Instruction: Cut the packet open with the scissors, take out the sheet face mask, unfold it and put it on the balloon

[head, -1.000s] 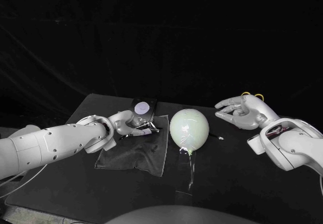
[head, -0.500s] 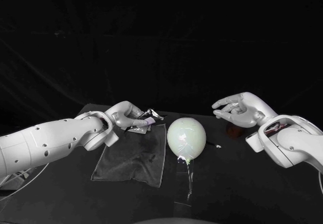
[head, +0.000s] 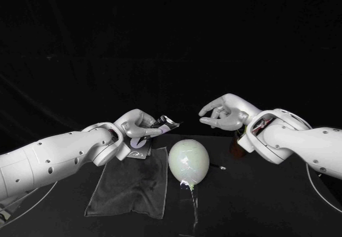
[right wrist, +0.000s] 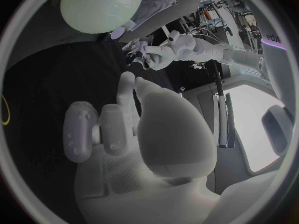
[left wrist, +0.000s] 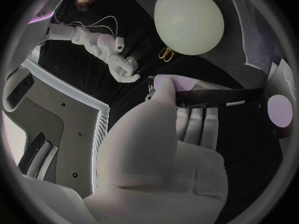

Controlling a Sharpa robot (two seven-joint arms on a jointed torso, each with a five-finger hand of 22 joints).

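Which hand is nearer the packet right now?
Left. The left hand holds the packet in its fingers; the right hand hovers apart, on the balloon's other side.

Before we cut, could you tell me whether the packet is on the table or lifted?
Lifted: the left hand holds the packet in the air above the cloth.

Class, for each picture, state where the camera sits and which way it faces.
Head view: on the robot's head, facing down at the table; left arm, right arm enter.
Left wrist view: behind the left hand, facing its packet and the balloon.
Right wrist view: behind the right hand, facing the left hand across the table.
Shared: both wrist views show the balloon.
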